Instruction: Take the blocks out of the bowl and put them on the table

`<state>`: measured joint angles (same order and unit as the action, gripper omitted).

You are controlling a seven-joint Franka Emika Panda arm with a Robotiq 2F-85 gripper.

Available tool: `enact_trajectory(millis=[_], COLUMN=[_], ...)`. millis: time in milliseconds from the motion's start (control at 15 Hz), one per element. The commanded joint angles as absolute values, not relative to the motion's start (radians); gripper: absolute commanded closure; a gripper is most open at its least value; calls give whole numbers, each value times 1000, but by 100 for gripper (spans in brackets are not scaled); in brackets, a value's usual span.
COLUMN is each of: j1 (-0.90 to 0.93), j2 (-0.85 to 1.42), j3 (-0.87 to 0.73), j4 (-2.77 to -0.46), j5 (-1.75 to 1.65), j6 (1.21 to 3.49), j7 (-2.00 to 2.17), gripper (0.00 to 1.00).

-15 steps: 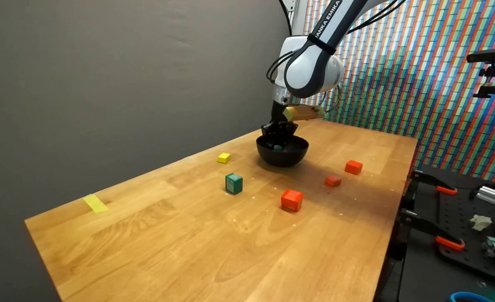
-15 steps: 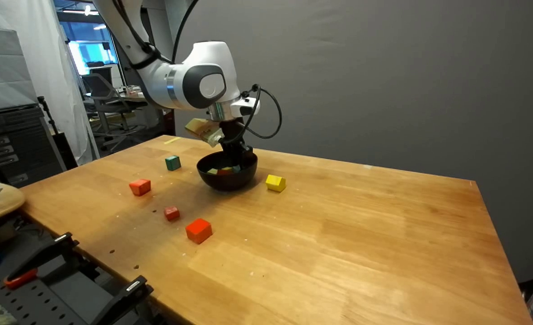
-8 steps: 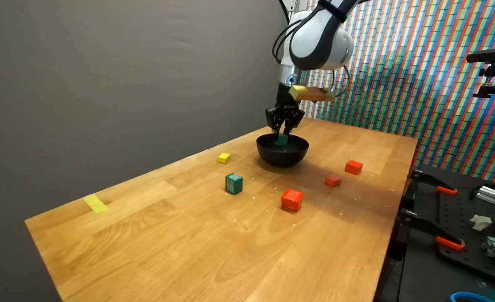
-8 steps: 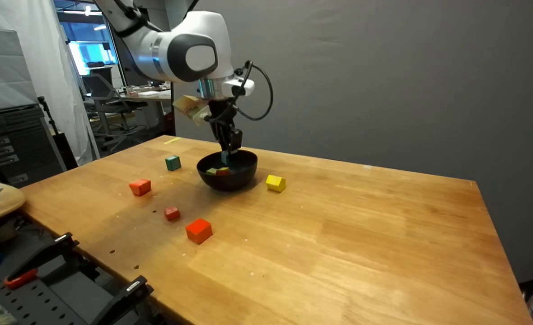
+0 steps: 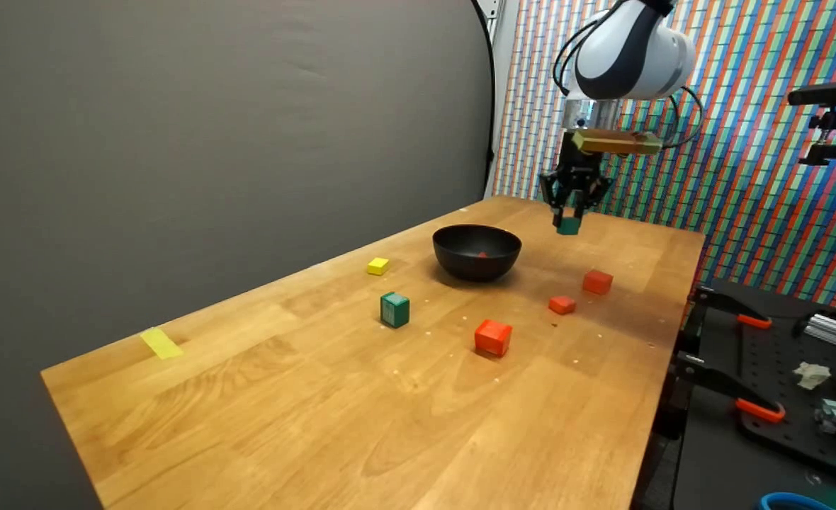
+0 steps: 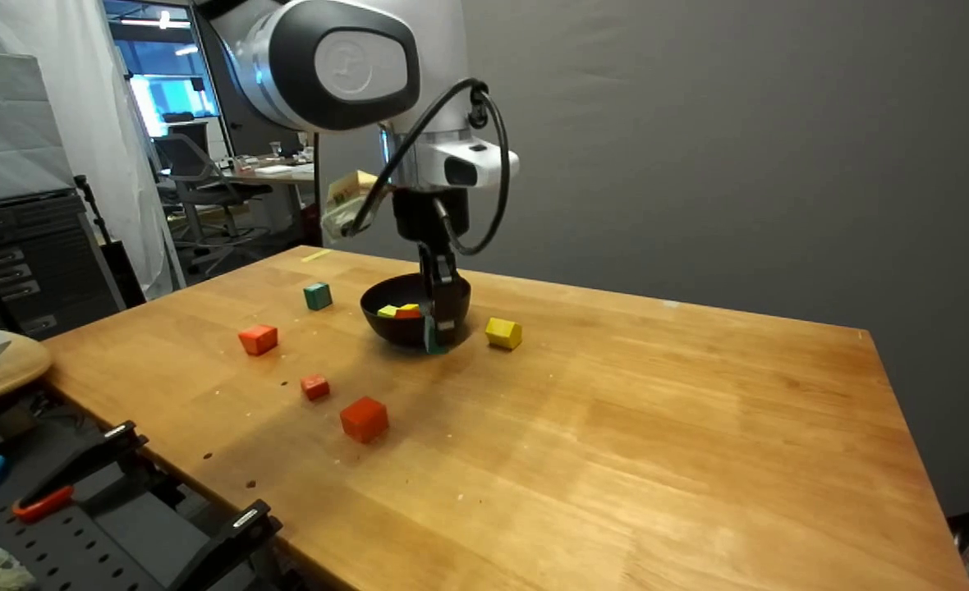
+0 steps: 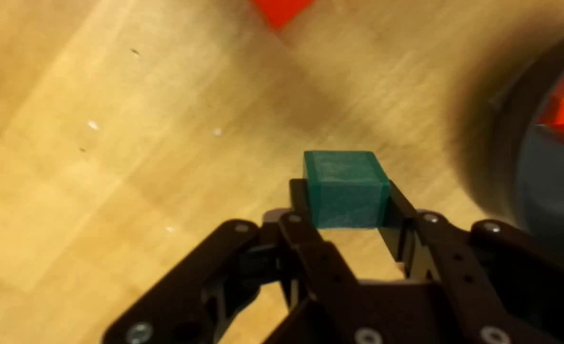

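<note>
Your pincer [image 7: 349, 200], closed partway, clamps a green block [image 7: 343, 167] by two opposite sides, the block jutting toward 12 o'clock in the wrist view and hanging clear of the wooden surface [image 5: 361, 425]. Near your grip there, at 3 o'clock, stands the black bowl [image 7: 552, 181]; a red block [image 6: 410, 313] and a yellow block [image 6: 387, 311] show inside it in an exterior view. Out on the surface, reckoned from the pincer in an exterior view, another red block [image 5: 597, 282] lies at 5 o'clock, a smaller red block [image 5: 562, 305] at 6 and a further red block [image 5: 493, 338] at 7, with another green block [image 5: 394, 310] and another yellow block [image 5: 378, 266] farther out than the bowl, toward 8.
</note>
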<state>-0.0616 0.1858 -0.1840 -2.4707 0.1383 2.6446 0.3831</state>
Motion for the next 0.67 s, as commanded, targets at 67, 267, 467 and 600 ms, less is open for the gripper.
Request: enact_trajectory(millis=[67, 267, 467, 600], j1=[-142, -163, -150, -109], j2=[233, 239, 182, 124], j3=[-159, -142, -126, -114], j4=[-2501, -2497, -2509, -2531], j5=[303, 397, 436, 388], j6=[2676, 2688, 2700, 2765], j7=[339, 314, 301, 314], gripper=[72, 30, 6, 0])
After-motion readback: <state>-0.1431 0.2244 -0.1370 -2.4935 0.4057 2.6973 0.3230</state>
